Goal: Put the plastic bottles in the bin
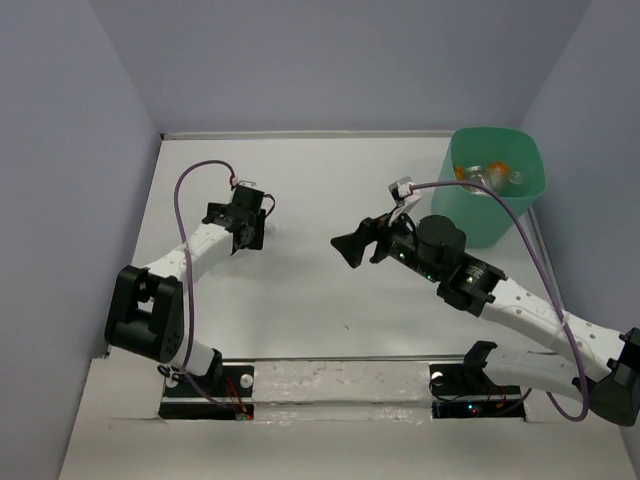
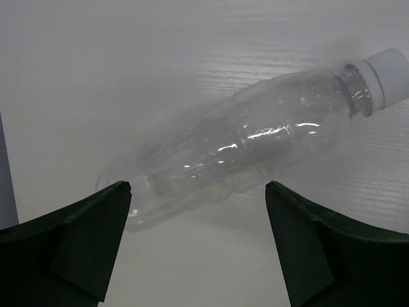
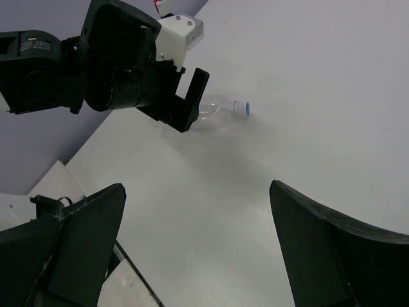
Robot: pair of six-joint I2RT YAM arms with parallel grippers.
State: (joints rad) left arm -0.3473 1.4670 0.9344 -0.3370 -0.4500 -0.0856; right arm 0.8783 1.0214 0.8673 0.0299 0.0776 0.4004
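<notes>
A clear plastic bottle (image 2: 255,144) with a white cap lies on its side on the white table, with no label that I can see. My left gripper (image 2: 198,186) is open just above it, one finger on each side of its base end, and not touching it. In the top view the left gripper (image 1: 247,232) hides this bottle. The right wrist view shows the bottle (image 3: 220,110) behind the left gripper's fingers. The mint-green bin (image 1: 522,205) stands at the back right and holds two orange bottles (image 1: 503,168) and something clear. My right gripper (image 1: 351,249) is open and empty over mid-table.
Grey walls close the table at the back and on both sides. The near table edge (image 3: 96,268) shows low in the right wrist view. A purple cable (image 1: 520,225) arcs from the right arm past the bin's front.
</notes>
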